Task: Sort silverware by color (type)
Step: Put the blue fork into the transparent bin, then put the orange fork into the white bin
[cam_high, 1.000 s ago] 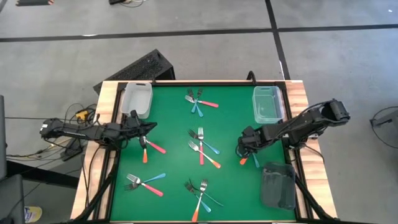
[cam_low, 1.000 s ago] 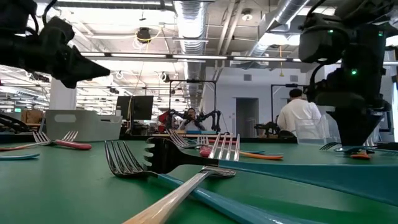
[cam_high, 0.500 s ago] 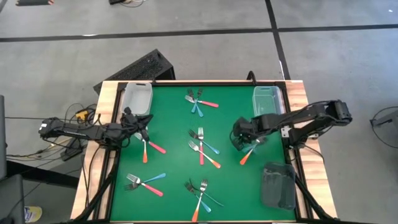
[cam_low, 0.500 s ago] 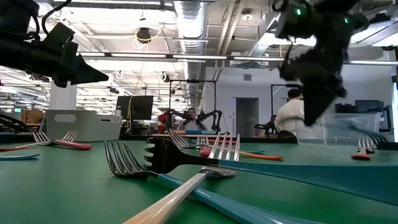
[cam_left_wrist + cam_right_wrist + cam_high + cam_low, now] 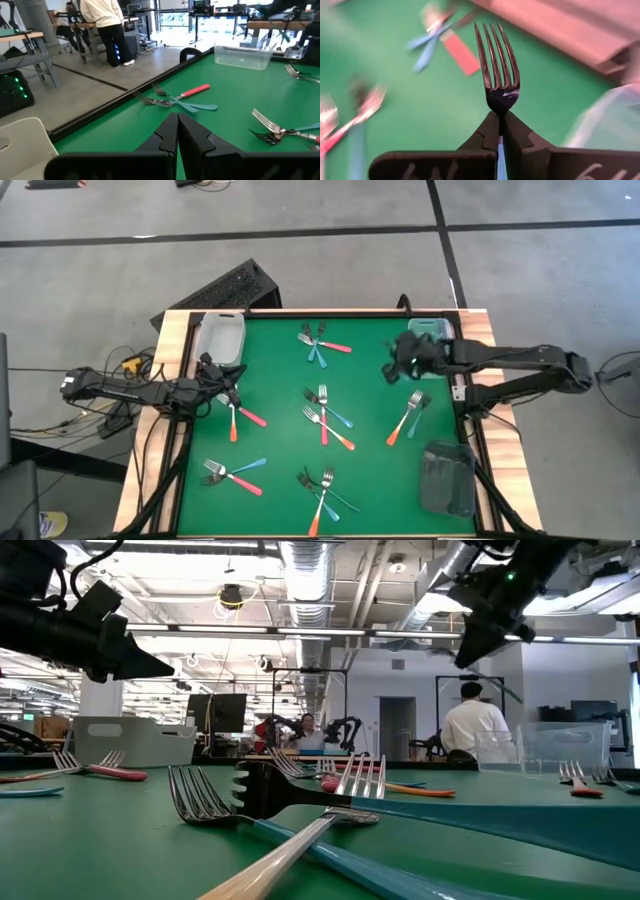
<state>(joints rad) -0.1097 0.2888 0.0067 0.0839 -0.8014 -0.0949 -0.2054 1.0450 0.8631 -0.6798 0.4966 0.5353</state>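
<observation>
Forks with orange, pink-red and blue handles lie in small crossed heaps on the green mat [image 5: 280,380]. One heap [image 5: 318,345] is near the far edge, one [image 5: 325,415] in the middle, and an orange and a teal fork [image 5: 408,418] lie at the right. My right gripper [image 5: 400,365] hangs above the mat beside the far right clear bin [image 5: 430,345], shut on a blue-handled fork [image 5: 497,65]. My left gripper [image 5: 235,385] is shut and empty at the left, well above the mat near two forks [image 5: 240,418]. My right gripper pinches the fork's neck [image 5: 500,107], just behind the tines, between its two fingers. The fork lies along the fingers: its tines stick out past the fingertips, and its blue handle [image 5: 499,160] runs back between them. The fork is lifted clear of the mat.
A whitish-grey bin [image 5: 220,338] stands at the far left corner, and a dark bin [image 5: 447,478] at the near right. More fork heaps lie near the front [image 5: 232,472] [image 5: 320,490]. A raised black rim [image 5: 300,313] runs round the mat. A person stands in the room beyond.
My right gripper has risen from the fork heap at the right and swung toward the far edge, up beside the right clear bin. The blue-handled fork has come up with it, clear of the mat. The orange and teal forks stay behind. My left gripper has tipped slightly in place.
</observation>
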